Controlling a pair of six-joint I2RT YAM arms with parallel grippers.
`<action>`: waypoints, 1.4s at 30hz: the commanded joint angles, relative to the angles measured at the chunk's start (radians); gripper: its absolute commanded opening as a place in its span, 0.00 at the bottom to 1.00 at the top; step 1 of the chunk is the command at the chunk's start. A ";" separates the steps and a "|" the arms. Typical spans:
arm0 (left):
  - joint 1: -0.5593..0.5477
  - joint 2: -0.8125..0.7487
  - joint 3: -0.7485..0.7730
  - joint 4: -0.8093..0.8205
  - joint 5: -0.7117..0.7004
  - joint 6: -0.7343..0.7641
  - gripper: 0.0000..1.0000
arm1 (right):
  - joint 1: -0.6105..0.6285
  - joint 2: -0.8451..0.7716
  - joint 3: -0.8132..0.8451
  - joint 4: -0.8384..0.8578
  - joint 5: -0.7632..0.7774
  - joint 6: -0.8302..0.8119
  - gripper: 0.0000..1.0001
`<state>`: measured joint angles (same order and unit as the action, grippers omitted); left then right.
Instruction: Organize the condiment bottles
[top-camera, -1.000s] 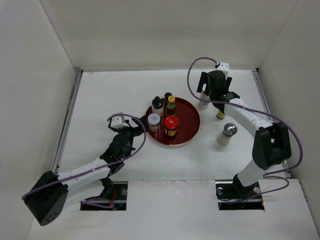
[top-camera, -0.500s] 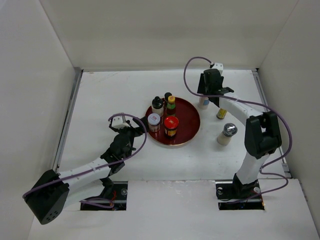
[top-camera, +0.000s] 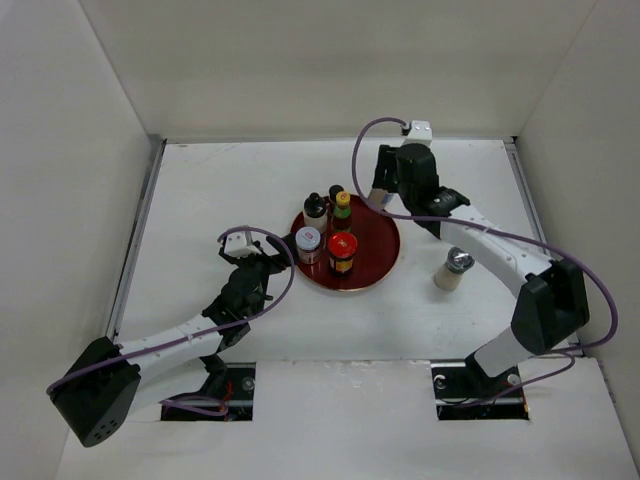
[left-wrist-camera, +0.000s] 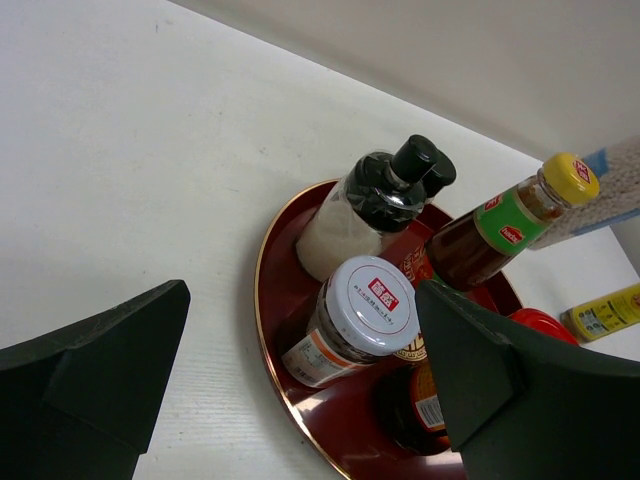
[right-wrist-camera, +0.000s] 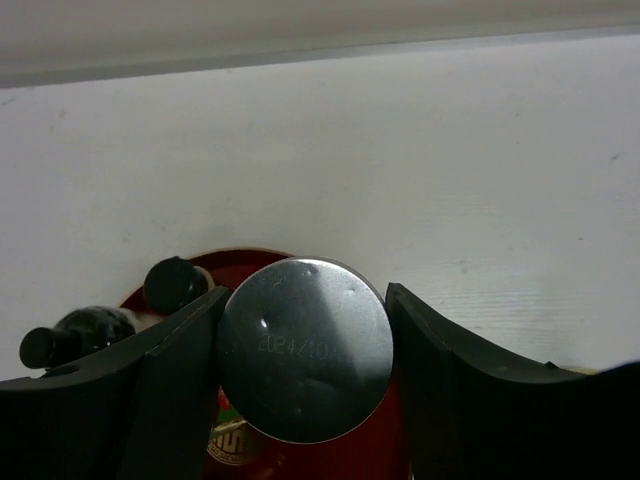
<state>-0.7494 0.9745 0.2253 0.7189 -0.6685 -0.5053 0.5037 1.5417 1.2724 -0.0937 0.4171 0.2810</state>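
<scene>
Right gripper (top-camera: 385, 190): jaws clamped on a silver-capped bottle (right-wrist-camera: 305, 350), one finger (right-wrist-camera: 170, 375) on each side of the cap.
Held bottle, position: over the far right part of the red tray (top-camera: 385, 255). The left wrist view shows its pale, grainy body just beside the yellow-capped bottle (top-camera: 343, 212). Contact with the tray cannot be told.
Left gripper (top-camera: 255, 262): jaws wide apart, holding nothing, low over the table (top-camera: 200, 190) just left of the tray and facing it.
Tray contents: five items, all upright and close together.
Tray, far side: black-capped white bottle (top-camera: 315, 208), black-capped dark bottle (top-camera: 335, 193), and the yellow-capped bottle with a green label.
Tray, near side: white-lidded jar (top-camera: 308, 243) on the left, red-capped jar (top-camera: 341, 252) just beside it on the right.
Off the tray: silver-topped shaker (top-camera: 455, 267) upright on the table, right of the tray and apart from it.
Also off the tray: small yellow bottle (left-wrist-camera: 605, 312), seen only from the left wrist, beyond the tray's right edge.
</scene>
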 joint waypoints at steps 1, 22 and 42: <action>-0.003 0.001 0.008 0.050 0.007 -0.010 1.00 | 0.023 0.030 -0.016 0.117 -0.056 0.036 0.50; -0.001 -0.017 0.006 0.045 0.009 -0.010 1.00 | 0.039 -0.098 -0.129 0.080 0.043 0.092 0.91; 0.003 -0.020 0.003 0.047 0.010 -0.015 1.00 | -0.001 -0.585 -0.657 -0.247 0.440 0.311 1.00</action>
<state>-0.7471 0.9760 0.2253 0.7216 -0.6682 -0.5060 0.4927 0.9730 0.6224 -0.3153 0.8173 0.5320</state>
